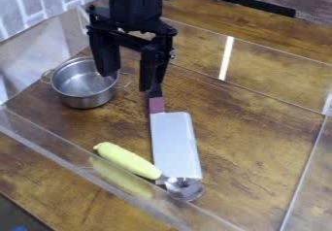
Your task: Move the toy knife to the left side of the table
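Note:
The toy knife (174, 143) lies flat on the dark wood table (259, 104), its wide light-grey blade toward the front and its short red-brown handle pointing back under the arm. My black gripper (128, 72) hangs pointing down just behind and left of the handle, a little above the tabletop. Its two fingers stand apart, open, with nothing between them.
A silver metal pot (84, 83) stands at the left, close beside the gripper. A yellow-handled spoon (143, 169) lies at the front, its silver bowl by the blade's front end. Clear plastic walls (65, 148) ring the table.

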`<state>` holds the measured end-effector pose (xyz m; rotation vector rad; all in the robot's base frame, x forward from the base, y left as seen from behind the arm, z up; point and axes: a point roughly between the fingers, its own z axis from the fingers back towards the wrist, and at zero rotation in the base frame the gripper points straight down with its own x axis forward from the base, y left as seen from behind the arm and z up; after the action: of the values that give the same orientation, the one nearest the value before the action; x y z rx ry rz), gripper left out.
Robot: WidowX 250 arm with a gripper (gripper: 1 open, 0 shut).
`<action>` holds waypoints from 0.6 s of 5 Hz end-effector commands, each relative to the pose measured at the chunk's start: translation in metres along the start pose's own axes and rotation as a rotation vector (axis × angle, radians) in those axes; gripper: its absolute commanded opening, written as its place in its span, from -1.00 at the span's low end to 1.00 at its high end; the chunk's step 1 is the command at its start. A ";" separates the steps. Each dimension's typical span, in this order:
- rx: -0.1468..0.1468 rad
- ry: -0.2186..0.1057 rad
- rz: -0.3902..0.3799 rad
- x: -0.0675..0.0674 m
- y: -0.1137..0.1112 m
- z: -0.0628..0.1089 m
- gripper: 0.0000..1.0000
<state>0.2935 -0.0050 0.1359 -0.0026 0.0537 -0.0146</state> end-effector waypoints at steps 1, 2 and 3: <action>-0.002 0.025 0.061 -0.005 -0.002 -0.009 1.00; -0.012 0.047 0.211 -0.007 0.000 -0.022 1.00; -0.034 0.051 0.445 -0.006 0.000 -0.036 1.00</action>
<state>0.2814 -0.0113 0.0915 -0.0144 0.1404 0.4041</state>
